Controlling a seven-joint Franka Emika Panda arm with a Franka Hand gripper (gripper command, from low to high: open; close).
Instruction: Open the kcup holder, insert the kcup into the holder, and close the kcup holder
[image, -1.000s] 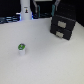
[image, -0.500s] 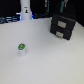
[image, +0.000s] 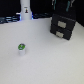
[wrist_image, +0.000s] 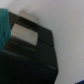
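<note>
Nothing has shifted: kcup (image: 21, 48) stays apart from kcup holder (image: 63, 26).

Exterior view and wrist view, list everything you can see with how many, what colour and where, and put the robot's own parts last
kcup holder: one, black box with two stacked drawer fronts and pale handles, both drawers look shut, far side of the table towards the exterior view's right; also fills the wrist view.
kcup: one, white pod with a green top, standing on the table towards the exterior view's left, well apart from the holder.
table: one, white, under everything.
robot arm's base: one, tall, white with dark marks, at the far edge towards the exterior view's left.
gripper: one, dark, just above and behind the holder; too blurred to tell whether it is open or shut. A teal part shows at the wrist view's edge.
</note>
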